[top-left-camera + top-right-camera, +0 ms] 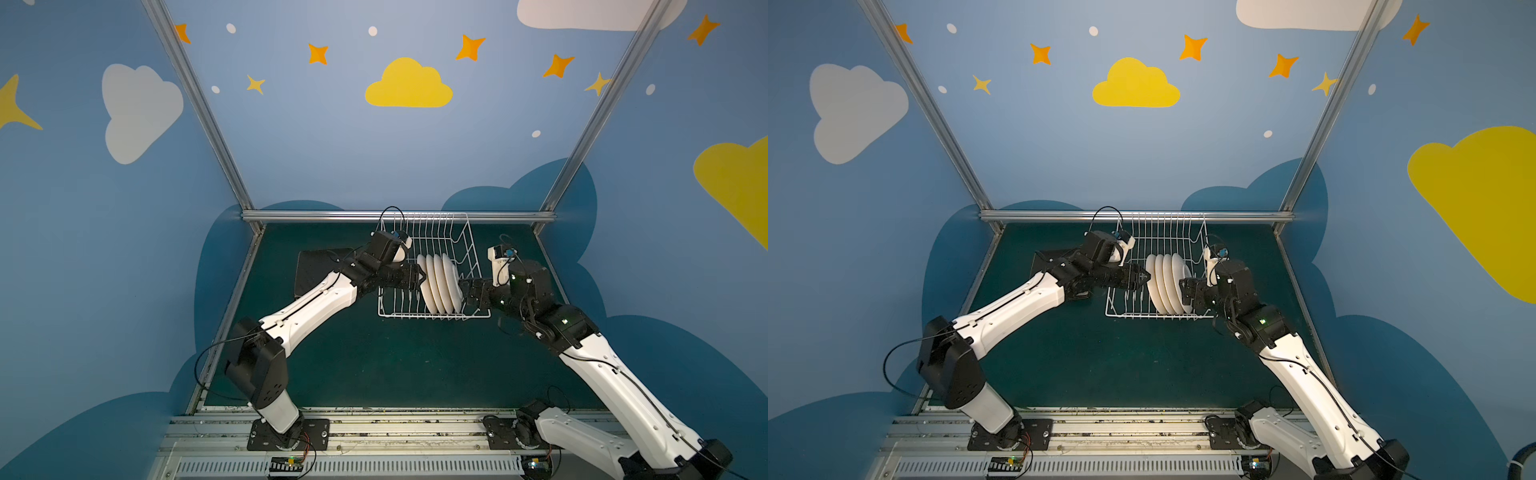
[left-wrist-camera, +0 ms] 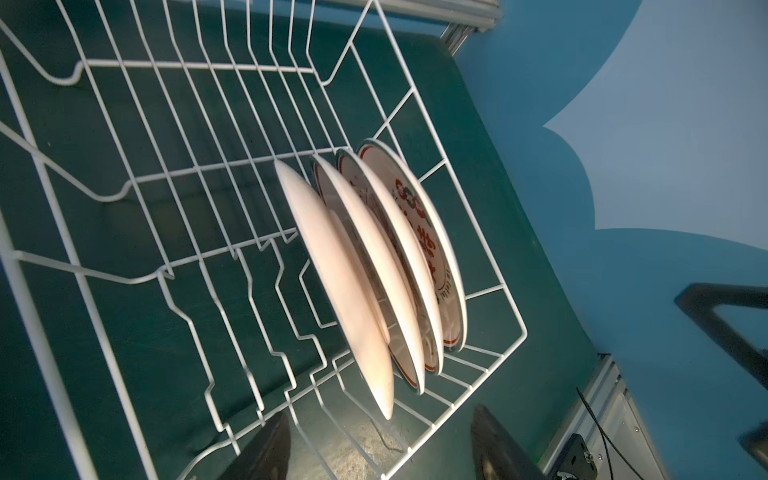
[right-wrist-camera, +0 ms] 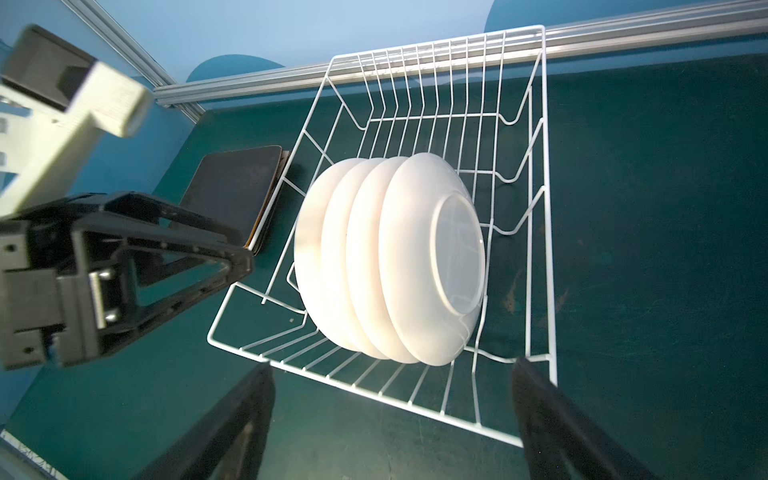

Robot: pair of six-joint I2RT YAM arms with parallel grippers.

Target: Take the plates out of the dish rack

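Right wrist view: four round plates (image 3: 390, 257) stand on edge, packed close, in the dish rack (image 3: 374, 394), plain backs toward this camera. In both top views the rack sits centre frame against the back rail (image 1: 399, 216), with the plates in its lower half. The square plates (image 1: 320, 266) are out, stacked dark side up on the table (image 1: 374, 365) just left of the rack.

Grippers: left gripper (image 1: 422, 279) is at the leftmost plate's rim, jaws apart, nothing clamped. The right gripper (image 1: 460, 286) is beside the rightmost plate, jaws wide, empty.

Handling, my read: stiff, glossy, so slippery; likely breakable, moderate weight. Pinch the upper rim across its thickness and lift straight up clear of the tines. Gaps between neighbours look tight, so take an end plate.

Unclear:
- Plate bottoms and their tine slots are hidden.
- Left wrist view is blurred, with fingers (image 2: 266, 449) cropped, so I can't tell if a fingertip touches the rim.
- Square stack is half behind the left arm in the top views; count unreadable.
- Prints show only in the left wrist view.
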